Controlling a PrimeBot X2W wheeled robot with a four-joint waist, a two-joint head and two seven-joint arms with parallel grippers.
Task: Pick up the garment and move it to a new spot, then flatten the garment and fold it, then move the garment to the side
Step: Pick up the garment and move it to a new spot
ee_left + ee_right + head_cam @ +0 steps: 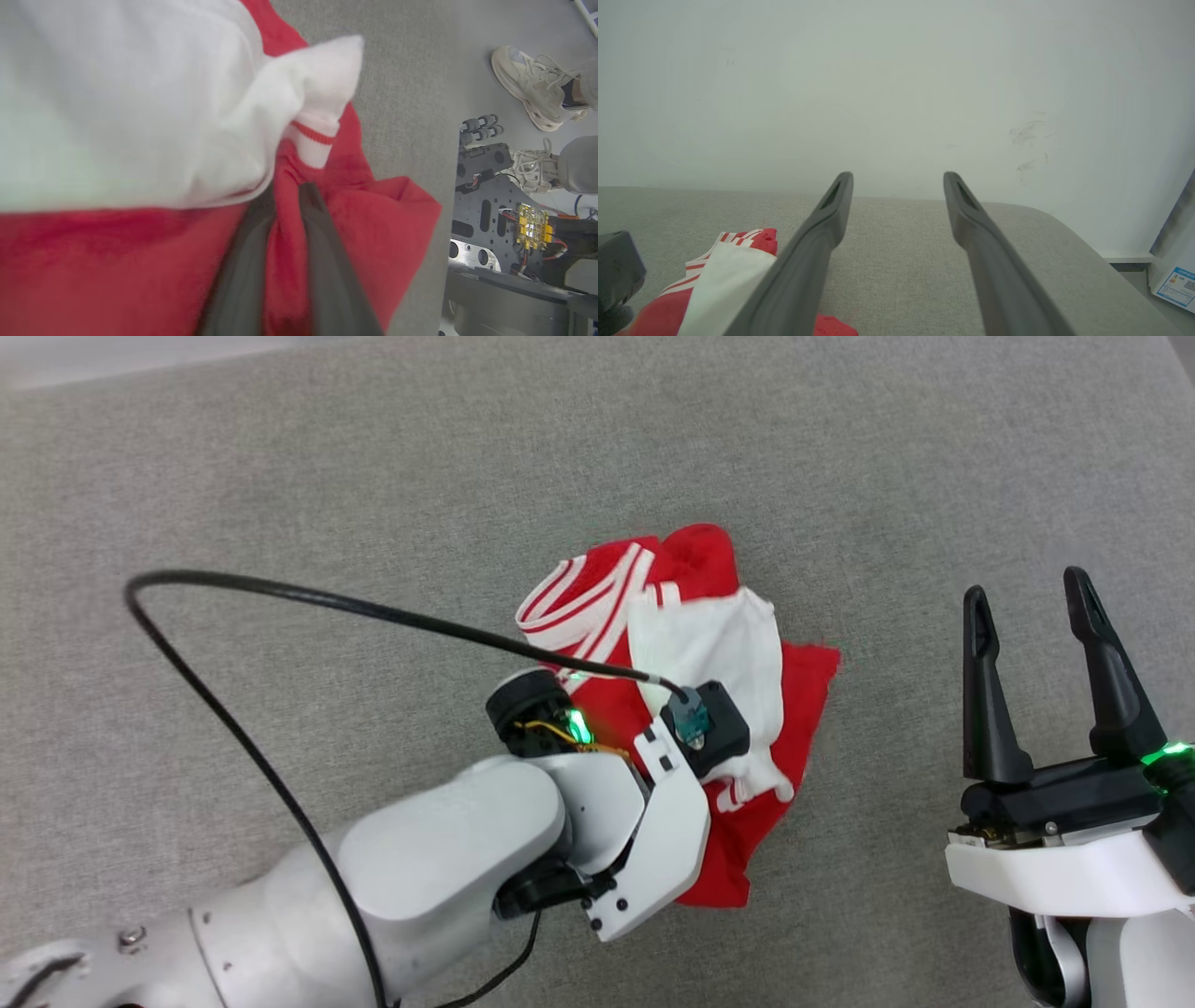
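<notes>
Red and white cloth, the garment (728,635) lies crumpled on the grey upholstered surface (373,476) in the head view, with the left arm's wrist (597,784) over its middle and the right gripper (1027,586) well apart, wide open and empty. In the left wrist view the left gripper (288,196) is pinched on a bunched red fold beside a white sleeve cuff (317,140); the jersey looks soft and light, so it will probably sag when lifted, and a thick fold seems the safer hold. The right wrist view shows the right gripper's fingers spread with nothing between them, and the garment low at the left.
</notes>
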